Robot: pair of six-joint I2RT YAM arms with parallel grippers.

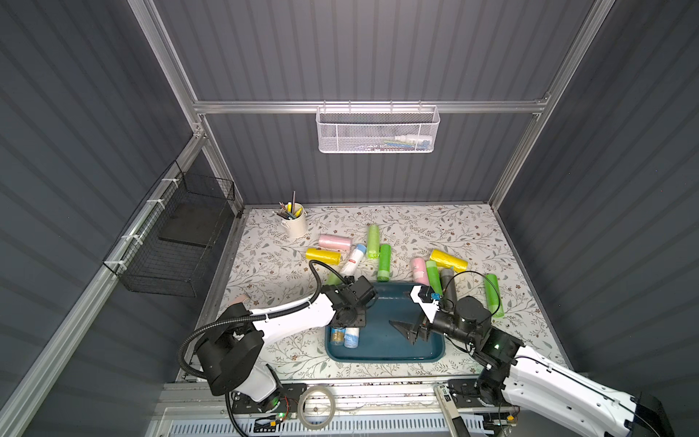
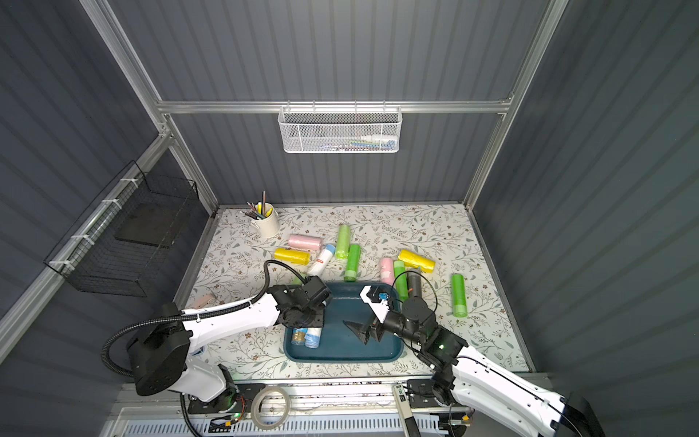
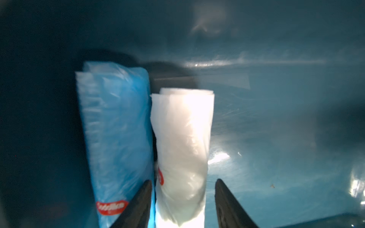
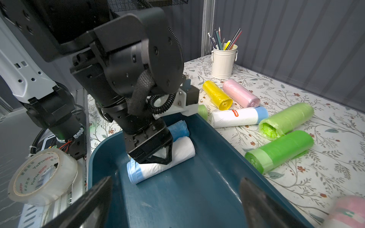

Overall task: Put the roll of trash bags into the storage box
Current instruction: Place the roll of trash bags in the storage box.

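**Black left gripper (image 3: 182,180) astride the white roll (image 3: 181,138) of thin-film trash bags**

Black fingers (image 3: 138,205) of the left gripper fill the near edge of the left wrist view, one on each side of the white roll. One finger lies against the film. The opposite finger stands clear, with a visible gap. The jaws are therefore parted and apply no clamp. The white roll lies flat on the floor of the shallow dark teal plastic storage box (image 3: 276,118). It touches a translucent blue roll (image 3: 116,128), which lies nearer the side wall.

Handling, as a judgement: the white roll is light, soft and compressible, with a slick surface. It is likely to roll freely on the smooth floor. Take hold across the diameter at mid-length. A grip near one end may pinch loose layers and slip off.

The right gripper (image 4: 175,205) hangs over the bare part of the box floor, jaws spread wide, holding nothing.

View differences:
- Only the left wrist view shows the finger gap and a red label on each roll.
- The right wrist view and both top views show the pale blue band at one end of the white roll.
- In both top views the left wrist hides the jaws. These views do show all the loose coloured rolls (image 1: 384,263) on the floral table (image 1: 416,227) beyond the box
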